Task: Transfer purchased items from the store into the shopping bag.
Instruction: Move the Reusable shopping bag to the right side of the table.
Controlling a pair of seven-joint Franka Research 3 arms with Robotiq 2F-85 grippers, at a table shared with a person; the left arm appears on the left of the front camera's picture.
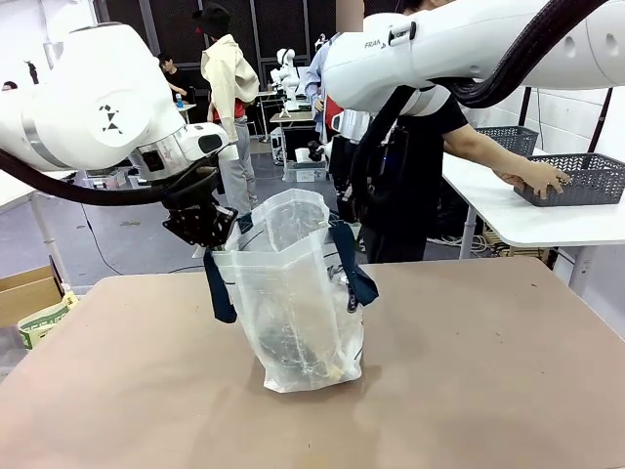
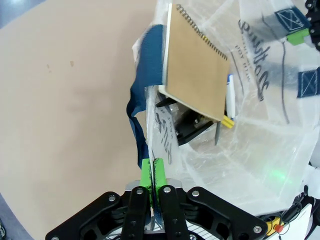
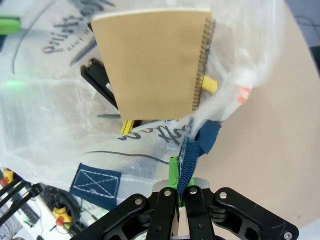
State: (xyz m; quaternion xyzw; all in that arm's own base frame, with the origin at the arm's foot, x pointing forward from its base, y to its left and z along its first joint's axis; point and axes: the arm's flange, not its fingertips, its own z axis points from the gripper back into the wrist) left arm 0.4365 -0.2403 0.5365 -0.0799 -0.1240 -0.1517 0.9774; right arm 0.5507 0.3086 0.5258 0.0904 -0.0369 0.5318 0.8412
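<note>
One shopping bag upright, mouth up

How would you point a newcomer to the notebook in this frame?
At the middle of the tan table stands a translucent shopping bag with navy handles. Inside it lies a notebook, told by its plain brown cover and wire spiral along one edge, unlike the black item beside it.

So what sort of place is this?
Probably a robotics lab staged as a shop: the left arm and right arm flank a bag on a brown table, a person's hand rests on a grey basket on a white table behind, and a cardboard box sits on the floor.
</note>
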